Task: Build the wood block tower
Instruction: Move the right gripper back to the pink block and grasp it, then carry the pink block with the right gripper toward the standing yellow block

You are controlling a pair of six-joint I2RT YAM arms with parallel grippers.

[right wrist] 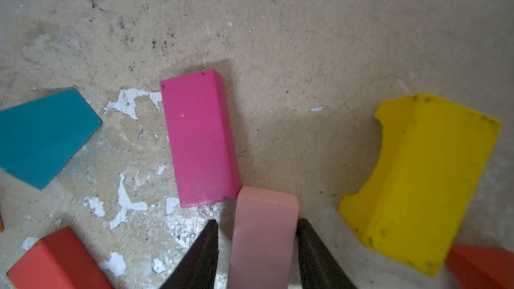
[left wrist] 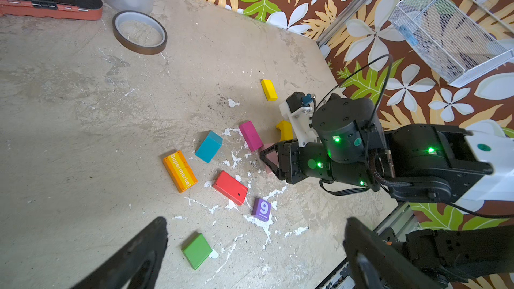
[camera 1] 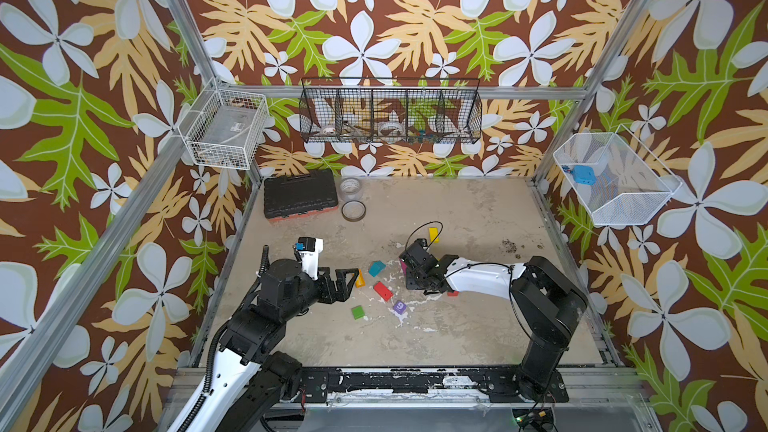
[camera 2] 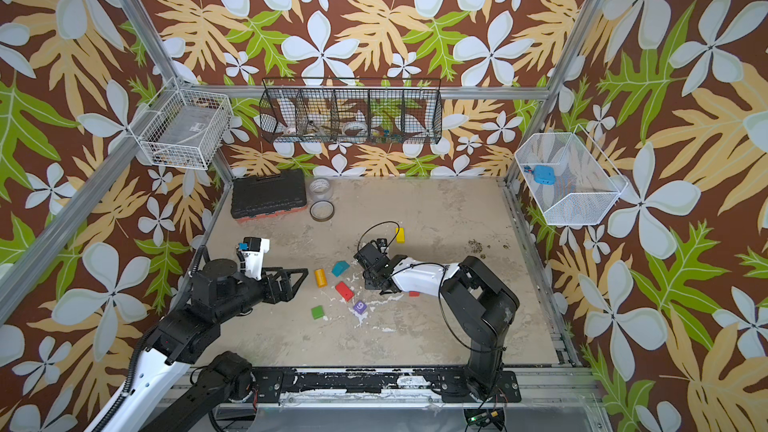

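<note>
Middle of both top views: worn beige table (camera 1: 465, 326) strewn with single painted pieces, none stacked.
Left edge of the cluster: orange block (left wrist: 180, 171) printed "Supermarket", near the left gripper (camera 1: 350, 283).
Cluster, upper to lower: teal block (camera 1: 377, 268), red block (camera 1: 382, 290), purple cube (camera 1: 399, 306) marked 9, green block (camera 1: 358, 312) lowest and furthest left.
Above the right arm: yellow brick (camera 1: 434, 234), alone, well apart from the rest.
Left gripper: jaws spread wide, nothing between them, hovering just left of the cluster.
Right gripper (right wrist: 257, 222): low at the cluster's right side, jaws part closed around the pink block (right wrist: 264, 234); one finger against its side, a thin gap at the other; firm hold impossible to tell.
Beside the pink block: magenta block (right wrist: 199, 140) meeting its corner, yellow arch block (right wrist: 422, 179) near on the opposite side.
Under the right arm: second red block (camera 1: 453, 293), mostly hidden.
Upper left of the table: black toolbox (camera 1: 300, 193), clear tape roll (camera 1: 351, 189) and brown tape ring (camera 1: 353, 210) just beside it.
</note>
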